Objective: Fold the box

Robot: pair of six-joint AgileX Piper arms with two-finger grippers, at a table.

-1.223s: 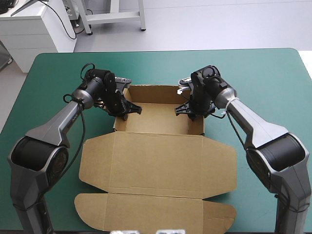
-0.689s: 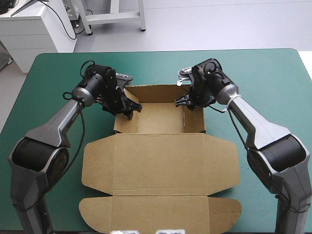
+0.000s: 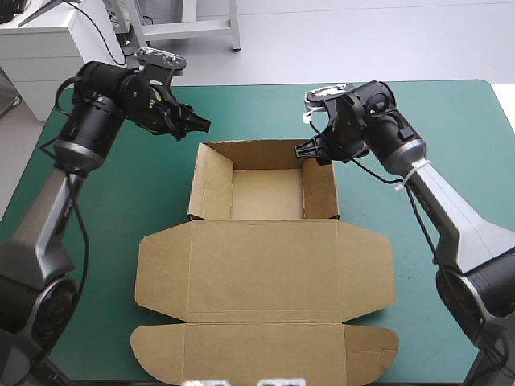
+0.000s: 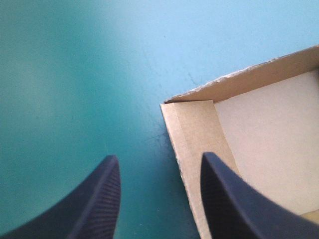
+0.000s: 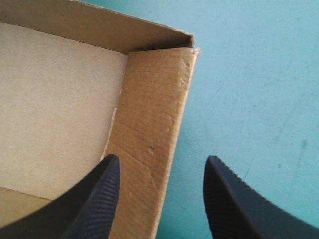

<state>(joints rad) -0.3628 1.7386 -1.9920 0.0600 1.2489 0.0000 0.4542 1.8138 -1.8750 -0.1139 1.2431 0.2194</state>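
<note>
The brown box (image 3: pixel 265 193) stands as an open tray in the middle of the table, its walls raised. Its lid (image 3: pixel 265 273) lies flat toward the near edge. My left gripper (image 3: pixel 199 125) hovers open beyond the tray's far left corner, clear of the board. In the left wrist view that corner (image 4: pixel 192 114) lies ahead of the left gripper (image 4: pixel 159 158), which has cover and the tray's left wall between its fingers. My right gripper (image 3: pixel 310 150) is open over the far right corner. In the right wrist view the right gripper (image 5: pixel 163 158) straddles the right side wall (image 5: pixel 154 109) from above.
Teal-green cover (image 3: pixel 451 129) shows on both sides of the tray. The lid's rounded end flaps (image 3: pixel 157 346) reach close to the table's near edge. A white cabinet (image 3: pixel 56 44) stands beyond the far left corner of the table.
Both grippers have left the inside of the tray. The left arm rose and swung out to the far left; the right one backed out over the far right corner. The side walls stay up.
</note>
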